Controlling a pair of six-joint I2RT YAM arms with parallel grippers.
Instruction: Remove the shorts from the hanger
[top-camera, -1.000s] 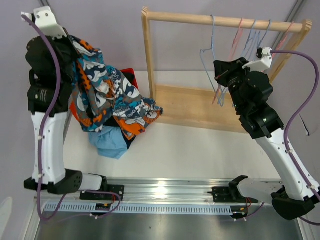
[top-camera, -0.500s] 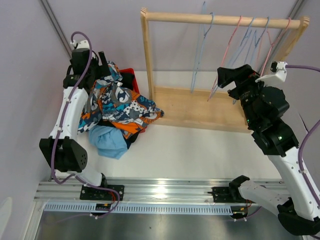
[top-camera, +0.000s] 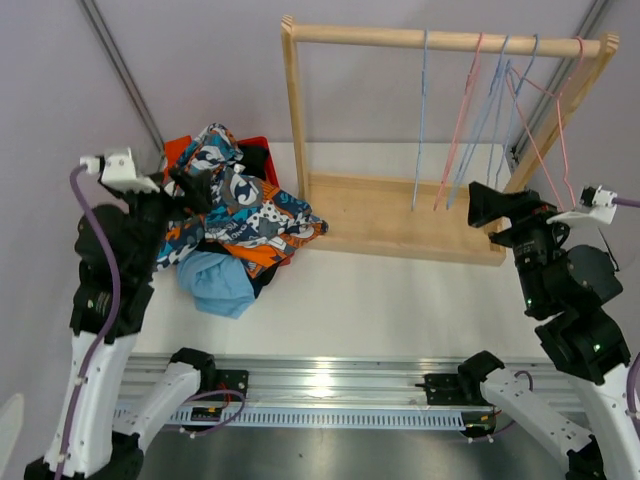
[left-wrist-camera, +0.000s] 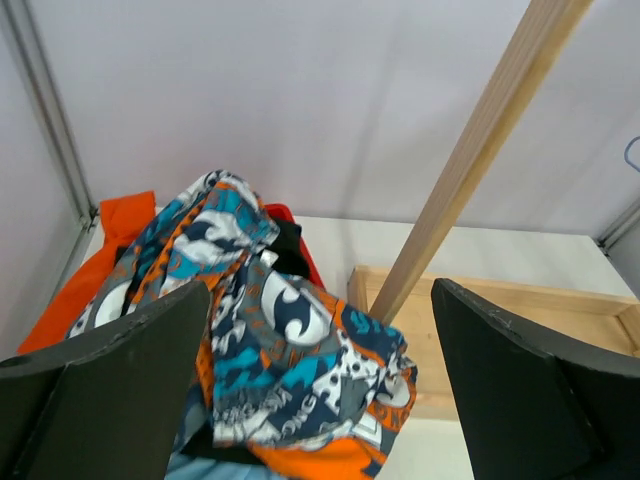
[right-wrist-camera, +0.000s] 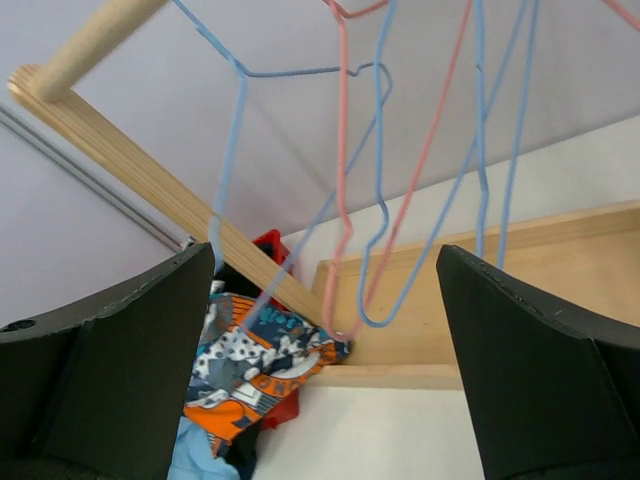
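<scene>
Lying heaped on table, patterned shorts half-bury light blue shorts, orange shorts; black shorts barely discernible. Left hand, right hand spread, empty.

You have bright, even, diffuse light in all 3 views, with no hard shadows. In the top view the tabletop shows only a soft shadow along the near edge of the pile of shorts. The metal rail carries a small white glare patch. In both wrist views the left end effector and right end effector appear as dark, soft-edged shapes with little surface detail, while the background is sharp. The walls take a faint lilac tint.
</scene>
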